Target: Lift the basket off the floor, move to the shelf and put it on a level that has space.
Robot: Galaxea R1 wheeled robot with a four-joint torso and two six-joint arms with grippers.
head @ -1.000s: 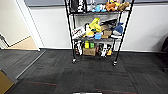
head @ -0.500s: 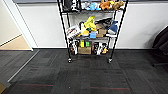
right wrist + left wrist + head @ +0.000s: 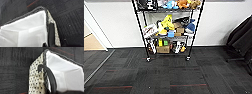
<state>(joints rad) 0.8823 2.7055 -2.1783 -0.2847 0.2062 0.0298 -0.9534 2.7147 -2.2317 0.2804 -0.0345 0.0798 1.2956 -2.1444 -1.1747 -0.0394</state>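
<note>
Shelf (image 3: 167, 27) nearer and larger than before, basket (image 3: 60, 72) at both wrists, both claws nearly closed on its handles.

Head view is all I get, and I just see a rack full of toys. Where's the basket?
Observer: The basket shows up close at the left wrist, above the dark carpet.
Operator: Is anything inside it?
Observer: What shows of its white lining is bare.
Operator: Does it have handles?
Observer: Yes, a dark loop handle stands at one end, seen from the left wrist, and another handle shows at the right wrist.
</note>
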